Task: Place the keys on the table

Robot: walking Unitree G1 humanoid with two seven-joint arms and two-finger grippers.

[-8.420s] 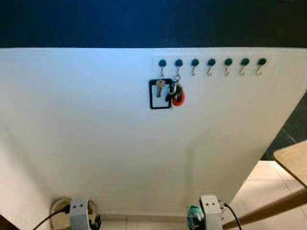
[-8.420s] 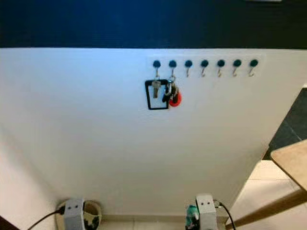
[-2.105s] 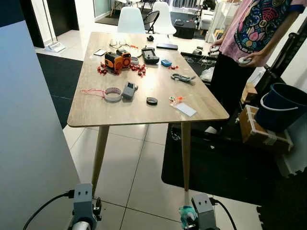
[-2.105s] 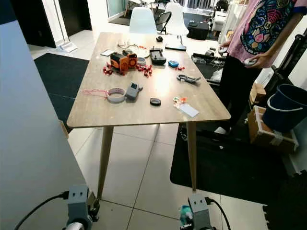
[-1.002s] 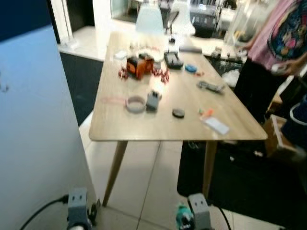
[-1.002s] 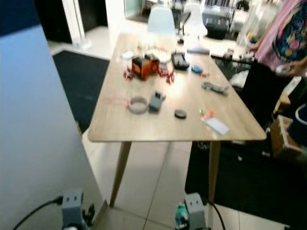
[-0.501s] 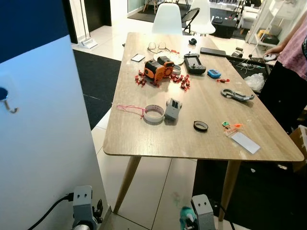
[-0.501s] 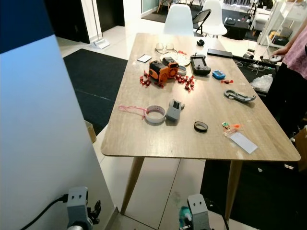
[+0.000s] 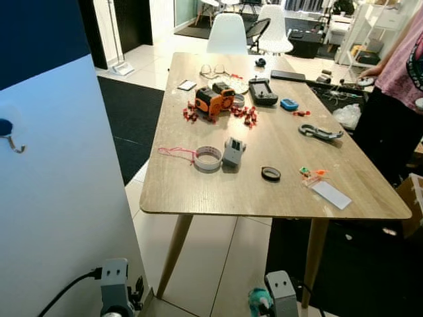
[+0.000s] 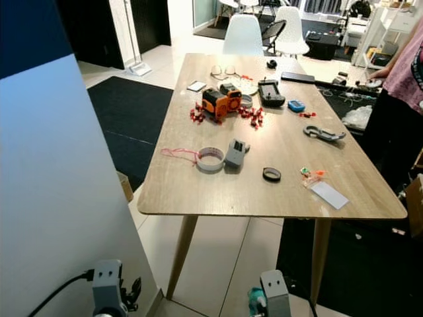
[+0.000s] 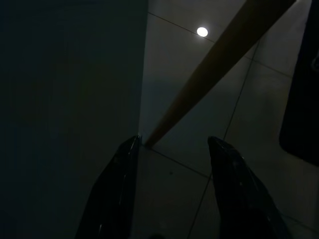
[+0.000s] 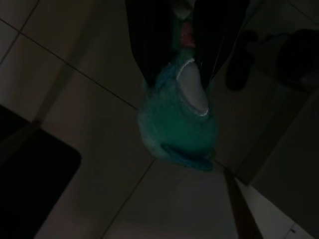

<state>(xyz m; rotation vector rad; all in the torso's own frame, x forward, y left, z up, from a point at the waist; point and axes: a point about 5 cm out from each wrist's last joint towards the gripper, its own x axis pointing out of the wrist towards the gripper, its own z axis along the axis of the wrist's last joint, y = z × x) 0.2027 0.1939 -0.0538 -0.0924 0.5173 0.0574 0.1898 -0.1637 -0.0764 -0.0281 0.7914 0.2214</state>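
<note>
My right gripper (image 12: 184,47) hangs low over the tiled floor, shut on the keys (image 12: 179,119), a bunch with a fluffy teal fob and a red bit between the fingers. The teal fob (image 9: 256,301) also peeks out beside my right arm (image 9: 281,296) at the bottom edge. The wooden table (image 9: 198,193) stands ahead, its near edge just beyond my arms. My left gripper (image 11: 172,144) is open with nothing in it, above the floor beside a slanted table leg (image 11: 214,64). My left arm (image 9: 114,290) hangs by the white panel.
A white panel (image 9: 59,218) with a hook (image 9: 9,135) stands close on my left. The table carries an orange toy (image 9: 213,100), a tape roll (image 9: 207,158), a black ring (image 9: 270,174) and a white card (image 9: 328,194). A person (image 9: 396,99) stands at its right side, on a black mat (image 9: 370,277).
The camera has swung from the hook board round to the table, which now sits a little further left in view. Both arms hang as low as before.
</note>
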